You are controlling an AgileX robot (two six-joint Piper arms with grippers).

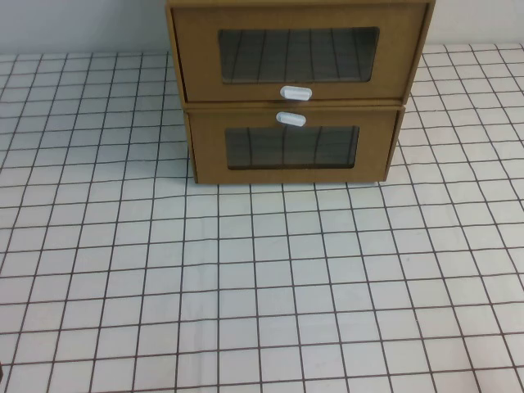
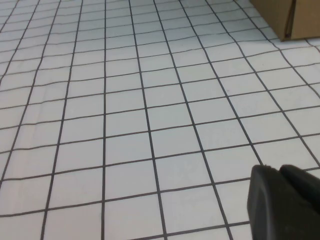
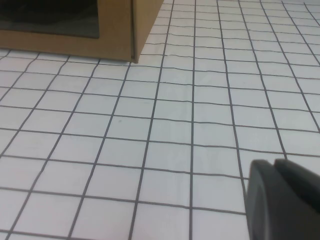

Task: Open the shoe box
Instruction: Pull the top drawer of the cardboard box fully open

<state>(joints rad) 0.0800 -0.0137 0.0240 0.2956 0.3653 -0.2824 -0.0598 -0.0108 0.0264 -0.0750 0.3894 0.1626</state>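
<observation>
Shows the shoe box closed, well apart from left gripper off its left front corner and right gripper off its right, both pinched together.

A white gridded cloth covers the whole counter; a plain pale grey wall fills the upper left corner.

- Upper shoe box: brown cardboard, dark front window, white handle, shut, top centre of frame.
- Lower shoe box: same build, shut, directly beneath, carrying it.
</observation>
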